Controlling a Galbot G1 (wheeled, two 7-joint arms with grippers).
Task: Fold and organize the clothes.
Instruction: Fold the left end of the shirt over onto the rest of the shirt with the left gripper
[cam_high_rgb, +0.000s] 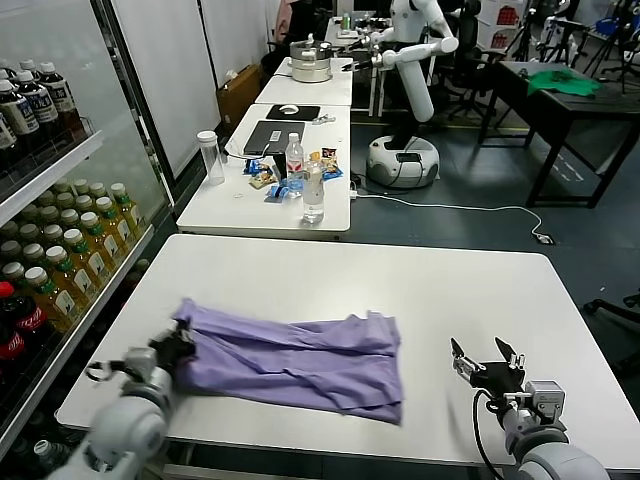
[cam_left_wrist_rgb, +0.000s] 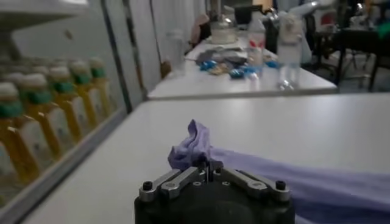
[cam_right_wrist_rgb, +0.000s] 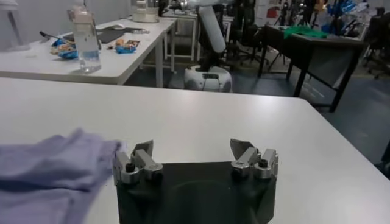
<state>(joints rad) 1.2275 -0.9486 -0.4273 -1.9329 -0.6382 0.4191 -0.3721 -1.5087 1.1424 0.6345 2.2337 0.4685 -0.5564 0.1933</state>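
Left pincer (cam_high_rgb: 178, 347) of mine pinches shirt (cam_high_rgb: 300, 362) at its nine-o'clock corner; right pincer (cam_high_rgb: 487, 362) gapes, idle. Fold underway; next, carry corner toward three.

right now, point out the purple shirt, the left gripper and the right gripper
purple shirt (cam_high_rgb: 300, 360), head view, middle of the fabric
left gripper (cam_high_rgb: 178, 346), head view, fingertips pinched on the shirt's corner
right gripper (cam_high_rgb: 487, 357), head view, gap between its open fingertips
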